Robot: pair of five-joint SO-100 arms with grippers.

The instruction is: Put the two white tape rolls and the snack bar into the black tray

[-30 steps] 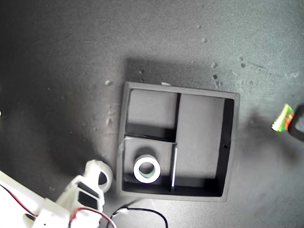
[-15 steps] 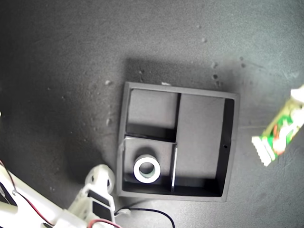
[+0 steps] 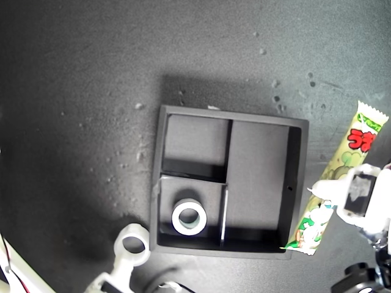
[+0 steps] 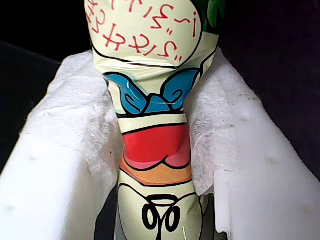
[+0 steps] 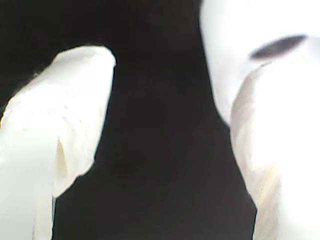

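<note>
The black tray (image 3: pixel 259 177) lies in the middle of the exterior view. One white tape roll (image 3: pixel 189 218) rests in its small compartment nearest the view's bottom. The snack bar (image 3: pixel 360 137) hangs slanted just outside the tray's wall on the exterior view's right. My first gripper (image 3: pixel 335 190) is shut on it, and its padded fingers (image 4: pixel 85 120) pinch the wrapper (image 4: pixel 155 145). A second white tape roll (image 3: pixel 132 244) sits at the tip of my second gripper (image 3: pixel 122 265), outside the tray's corner. The second wrist view shows that gripper's (image 5: pixel 160 100) fingers apart, with only dark between them.
The dark mat (image 3: pixel 91 91) carries small pale specks. A black part (image 3: pixel 360 278) of the first arm shows at the exterior view's bottom right. A dark cable (image 3: pixel 160 284) lies by the second arm at the bottom edge.
The first gripper has carried the snack bar in from the exterior view's right edge to beside the tray. The second arm has drawn back toward the bottom edge, and the roll at its tip moved with it.
</note>
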